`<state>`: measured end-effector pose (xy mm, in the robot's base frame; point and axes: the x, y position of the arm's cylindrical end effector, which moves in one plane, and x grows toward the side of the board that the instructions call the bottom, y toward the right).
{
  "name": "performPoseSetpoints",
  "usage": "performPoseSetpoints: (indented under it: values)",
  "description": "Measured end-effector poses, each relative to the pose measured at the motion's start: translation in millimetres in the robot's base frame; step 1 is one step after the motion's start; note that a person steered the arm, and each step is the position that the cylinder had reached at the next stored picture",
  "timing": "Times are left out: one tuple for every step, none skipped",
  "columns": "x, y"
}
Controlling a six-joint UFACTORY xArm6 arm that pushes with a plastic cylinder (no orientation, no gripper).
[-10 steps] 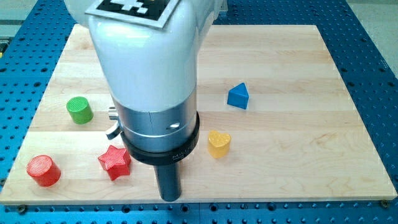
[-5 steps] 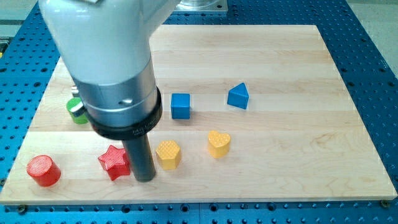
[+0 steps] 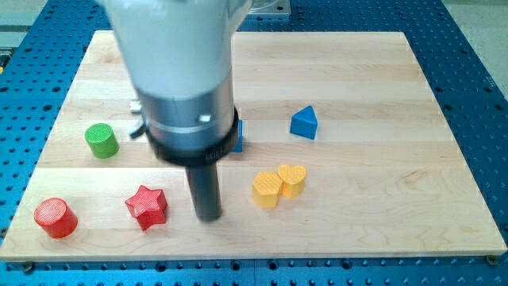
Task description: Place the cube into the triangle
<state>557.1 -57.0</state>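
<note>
The blue cube [image 3: 238,135] is mostly hidden behind my arm; only a sliver of its right side shows left of the board's middle. The blue triangle block [image 3: 304,123] sits to its right, apart from it. My tip [image 3: 208,216] is on the board below the cube, between the red star [image 3: 147,206] on its left and the yellow hexagon block [image 3: 267,189] on its right. It touches neither of them.
A yellow heart [image 3: 293,179] touches the yellow hexagon block's right side. A green cylinder [image 3: 101,141] stands at the view's left. A red cylinder [image 3: 55,218] stands at the bottom left corner of the wooden board [image 3: 381,206].
My arm has swung left, then back right, and now covers the blue cube. The yellow hexagon block has slid right against the yellow heart, which shifted slightly right and up.
</note>
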Motion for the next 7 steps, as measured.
performPoseSetpoints:
  values:
    - [-37, -2]
    - [-53, -1]
    - [-89, 1]
    - [-102, 40]
    - [-104, 74]
    - [-114, 52]
    - [-136, 57]
